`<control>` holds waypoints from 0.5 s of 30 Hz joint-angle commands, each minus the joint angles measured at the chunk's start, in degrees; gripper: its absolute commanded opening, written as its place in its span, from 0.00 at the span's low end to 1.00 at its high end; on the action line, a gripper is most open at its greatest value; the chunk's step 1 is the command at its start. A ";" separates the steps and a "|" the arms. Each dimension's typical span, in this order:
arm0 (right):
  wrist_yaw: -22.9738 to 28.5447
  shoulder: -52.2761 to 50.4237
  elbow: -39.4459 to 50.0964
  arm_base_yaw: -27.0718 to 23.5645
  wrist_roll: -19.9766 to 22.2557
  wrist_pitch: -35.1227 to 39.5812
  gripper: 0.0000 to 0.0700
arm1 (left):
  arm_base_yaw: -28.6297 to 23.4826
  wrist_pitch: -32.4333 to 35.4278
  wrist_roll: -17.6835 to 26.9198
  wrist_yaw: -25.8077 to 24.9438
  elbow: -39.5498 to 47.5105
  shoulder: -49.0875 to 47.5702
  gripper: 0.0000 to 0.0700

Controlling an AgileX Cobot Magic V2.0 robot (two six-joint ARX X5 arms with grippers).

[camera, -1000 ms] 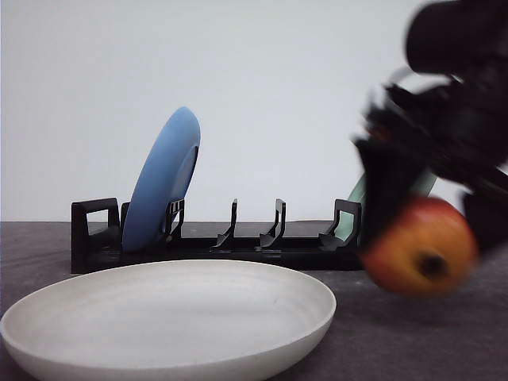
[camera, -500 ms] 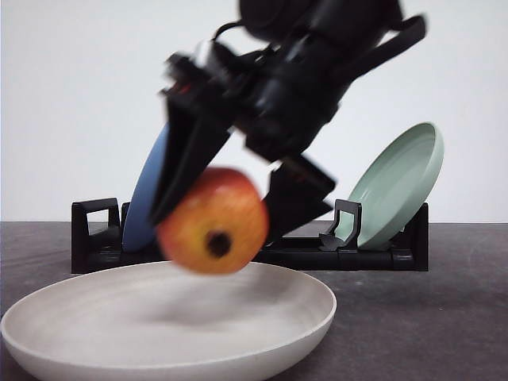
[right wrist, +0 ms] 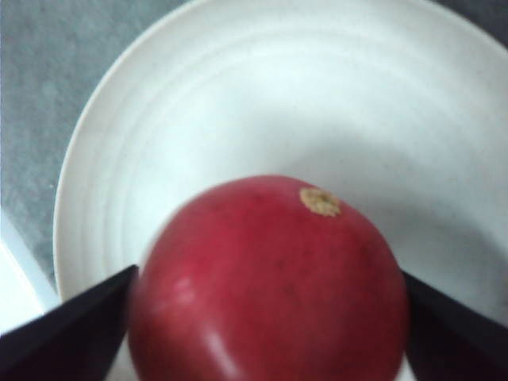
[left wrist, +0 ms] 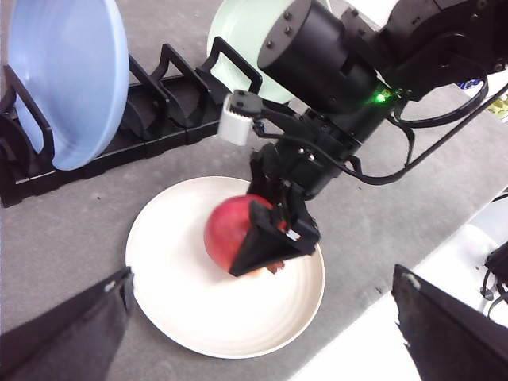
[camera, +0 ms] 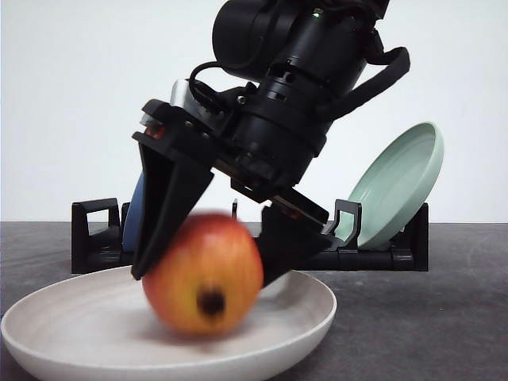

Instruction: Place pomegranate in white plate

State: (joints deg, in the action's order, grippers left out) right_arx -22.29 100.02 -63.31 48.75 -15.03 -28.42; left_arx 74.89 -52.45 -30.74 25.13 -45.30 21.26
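Pomegranate [camera: 204, 274] clamped between the two dark fingers of the right end effector [camera: 213, 252], low over the middle of the white plate [camera: 95, 349]; whether touching the plate floor, cannot tell from the blurred front view. Red upper side, orange-yellow lower side, dark calyx stub pointing toward the front camera. Fingers spread just to the fruit's width, one [camera: 167, 208] pressed against its left flank, the other against its right. From the left wrist view, same fruit [left wrist: 232, 232] over the plate [left wrist: 178, 298], gripped from above by the right end effector [left wrist: 266, 238]. From the right wrist view, red skin [right wrist: 266, 278] with a small tan spot, finger [right wrist: 67, 333] on each side, cream plate [right wrist: 238, 95] beneath. Left end effector [left wrist: 258, 333] with fingers wide apart, holding nothing, hovering off the plate. Behind, on the grey bench [camera: 429, 325], a black dish rack [camera: 95, 238] carrying a blue plate [left wrist: 67, 75] and a pale green plate [camera: 397, 182], both leaning upright.
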 commanded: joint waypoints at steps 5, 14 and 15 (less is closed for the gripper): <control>0.10 -0.09 -1.30 0.29 0.75 0.22 1.00 | 0.76 0.60 0.04 0.23 -0.33 0.02 0.90; 4.44 -16.95 -1.33 -2.35 1.36 -11.17 1.00 | 0.76 1.00 0.07 2.32 -0.33 0.02 0.90; 6.66 -20.05 -1.33 -2.54 1.51 -13.48 1.00 | 0.76 0.99 0.11 2.58 -0.33 0.03 0.90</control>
State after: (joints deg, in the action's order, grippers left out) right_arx -17.13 81.89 -63.38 45.82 -14.65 -40.43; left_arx 74.89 -52.10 -30.74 27.13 -45.30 21.26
